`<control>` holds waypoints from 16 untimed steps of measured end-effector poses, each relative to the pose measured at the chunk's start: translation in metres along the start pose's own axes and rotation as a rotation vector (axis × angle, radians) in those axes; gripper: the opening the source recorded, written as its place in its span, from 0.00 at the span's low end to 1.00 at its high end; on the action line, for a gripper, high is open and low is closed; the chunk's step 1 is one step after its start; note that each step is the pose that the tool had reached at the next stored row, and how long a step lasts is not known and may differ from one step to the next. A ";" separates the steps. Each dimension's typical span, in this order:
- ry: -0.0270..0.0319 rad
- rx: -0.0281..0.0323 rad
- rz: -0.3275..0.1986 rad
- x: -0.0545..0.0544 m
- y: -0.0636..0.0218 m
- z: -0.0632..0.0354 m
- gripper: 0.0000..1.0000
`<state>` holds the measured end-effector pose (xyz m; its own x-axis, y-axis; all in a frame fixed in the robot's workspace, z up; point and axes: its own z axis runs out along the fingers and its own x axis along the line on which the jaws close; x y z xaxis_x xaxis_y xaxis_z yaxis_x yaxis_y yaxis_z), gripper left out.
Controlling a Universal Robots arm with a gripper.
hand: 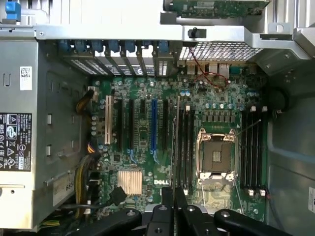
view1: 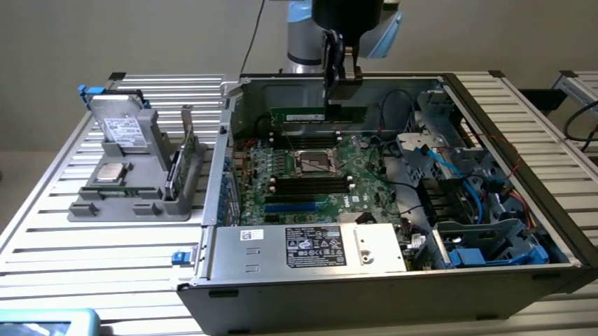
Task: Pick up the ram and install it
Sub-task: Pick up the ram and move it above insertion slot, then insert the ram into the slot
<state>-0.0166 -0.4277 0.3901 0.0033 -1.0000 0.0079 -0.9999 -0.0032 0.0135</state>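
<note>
Power supply (view1: 309, 246) with its printed labels occupies the near end of the open computer case (view1: 551, 231), which stands on the slatted desk (view1: 84, 245). Also on the desk, to the exterior view's left of the case, sits a grey fixture (view1: 140, 206) that carries a square silver processor chip (view1: 112, 172). Beyond the power supply lies the green motherboard (view1: 369, 192). Its near bank of black memory slots (view1: 311, 185) comes first, followed by the open processor socket (view1: 316, 162). Past the socket is the far bank of slots. Up in the air above the board, on the near bank's side, is the ram (view1: 301, 115). It is a long green stick with a white label, lying level and parallel to the slots. Its lower edge hangs clear above the slots. My tool (view1: 339, 103) comes down from above with its fingers pressed together on the ram, pinching it a little to the exterior view's right of its middle. In the wrist view, the socket and both slot banks lie to the right of the tool's fingers. My arm (view1: 304, 31) rises behind the far wall of the case.
</note>
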 end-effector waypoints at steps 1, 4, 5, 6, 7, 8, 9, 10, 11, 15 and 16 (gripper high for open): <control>0.0001 -0.0003 0.000 0.000 0.0000 0.0000 0.13; -0.0002 -0.0003 0.000 0.000 -0.0001 0.0000 0.13; -0.0007 -0.0004 0.000 -0.001 -0.0002 0.0001 0.13; -0.0010 -0.0003 0.000 -0.001 -0.0001 0.0003 0.13; -0.0011 -0.0004 0.000 -0.002 -0.0001 0.0007 0.13; -0.0011 -0.0003 0.000 -0.004 -0.0001 0.0014 0.13; -0.0011 -0.0004 0.000 -0.006 -0.0001 0.0023 0.13; -0.0012 -0.0004 0.000 -0.008 -0.0002 0.0034 0.13; -0.0011 -0.0004 0.000 -0.010 -0.0002 0.0045 0.13; -0.0012 -0.0004 0.000 -0.017 -0.0003 0.0108 0.13; -0.0012 -0.0003 0.000 -0.019 -0.0003 0.0124 0.13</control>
<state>-0.0165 -0.4092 0.3776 0.0033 -1.0000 0.0068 -0.9999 -0.0032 0.0138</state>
